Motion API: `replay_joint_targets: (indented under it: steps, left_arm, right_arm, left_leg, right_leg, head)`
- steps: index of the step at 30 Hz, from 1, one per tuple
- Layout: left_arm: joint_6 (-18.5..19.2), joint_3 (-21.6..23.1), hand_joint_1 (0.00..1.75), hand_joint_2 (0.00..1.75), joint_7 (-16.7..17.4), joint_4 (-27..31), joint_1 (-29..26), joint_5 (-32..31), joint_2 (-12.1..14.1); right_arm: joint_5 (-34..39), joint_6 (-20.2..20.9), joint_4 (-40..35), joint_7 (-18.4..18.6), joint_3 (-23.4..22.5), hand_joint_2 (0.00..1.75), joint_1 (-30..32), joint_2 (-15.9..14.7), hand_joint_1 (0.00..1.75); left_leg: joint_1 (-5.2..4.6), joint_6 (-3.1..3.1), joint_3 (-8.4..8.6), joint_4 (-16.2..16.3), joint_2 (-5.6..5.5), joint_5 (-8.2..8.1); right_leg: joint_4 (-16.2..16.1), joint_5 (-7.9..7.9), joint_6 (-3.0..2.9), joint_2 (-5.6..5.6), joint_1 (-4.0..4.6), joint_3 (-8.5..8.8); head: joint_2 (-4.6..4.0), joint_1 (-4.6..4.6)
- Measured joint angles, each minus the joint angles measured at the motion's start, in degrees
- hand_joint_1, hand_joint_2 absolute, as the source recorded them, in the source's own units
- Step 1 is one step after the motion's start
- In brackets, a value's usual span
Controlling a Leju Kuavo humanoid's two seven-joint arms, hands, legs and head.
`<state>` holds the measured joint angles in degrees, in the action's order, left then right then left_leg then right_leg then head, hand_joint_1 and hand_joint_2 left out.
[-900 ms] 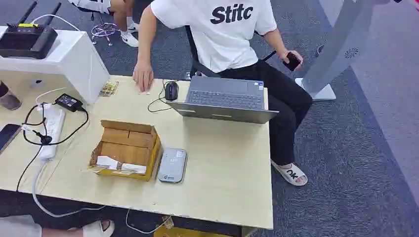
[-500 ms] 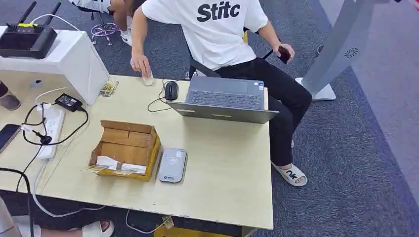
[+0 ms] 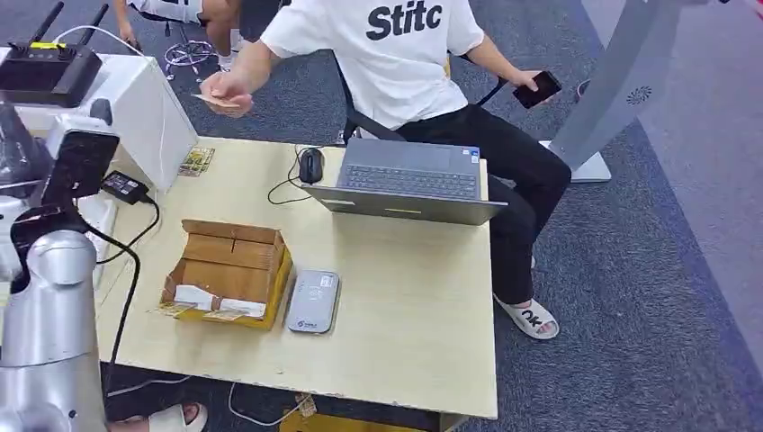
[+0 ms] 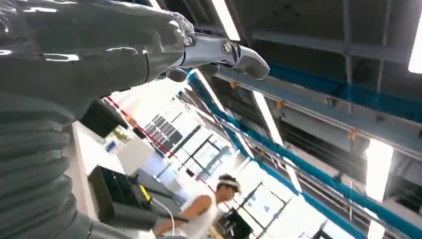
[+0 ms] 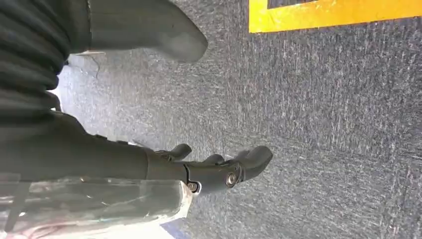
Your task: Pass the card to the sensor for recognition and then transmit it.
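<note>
Left hand, head view: raised at the left edge on a silver arm, beside the white cabinet; its fingers are not clear from this angle. Across the table, a seated person in a white shirt holds the card up in one hand, above the far left corner of the table and apart from the robot's hand; the other hand holds a dark phone. On the table lie an open cardboard box, a grey flat sensor just beside the box's right side, an open laptop and a black mouse. A black remote controller stands on the cabinet.

Left wrist view: the left hand points up toward ceiling lights, fingers extended and nothing between them, so it is released. The person appears small and distant below.

Right wrist view: the right hand hangs over grey carpet, thumb well apart from the loosely spread fingers, grasping nothing. A yellow floor stripe crosses the carpet.
</note>
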<state>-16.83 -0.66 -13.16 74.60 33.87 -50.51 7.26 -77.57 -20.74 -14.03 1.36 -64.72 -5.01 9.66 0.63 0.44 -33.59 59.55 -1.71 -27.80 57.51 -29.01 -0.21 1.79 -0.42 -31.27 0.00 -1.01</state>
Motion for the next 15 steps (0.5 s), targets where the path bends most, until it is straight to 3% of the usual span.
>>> replay_joint_targets:
  steps: [9,15]
  left_arm:
    - [0.97,9.03,0.00,1.75,1.71,-3.06,0.40,-7.39,-1.09]
    - [0.70,12.61,0.00,1.75,1.99,-4.11,-0.02,-9.64,-1.75]
  right_arm:
    - [-0.42,0.94,0.09,0.15,0.22,1.75,0.05,0.00,0.00]
    - [-0.61,0.94,0.24,0.26,0.42,1.75,0.09,0.00,0.00]
  left_leg:
    - [0.00,0.00,-0.01,-0.01,0.03,0.00]
    - [0.00,0.00,-0.03,-0.01,0.03,0.00]
  right_leg:
    - [0.00,0.00,0.00,0.03,0.00,-0.01]
    - [0.00,0.00,0.00,0.02,0.00,-0.02]
  head:
    - [0.00,0.02]
    - [0.00,0.00]
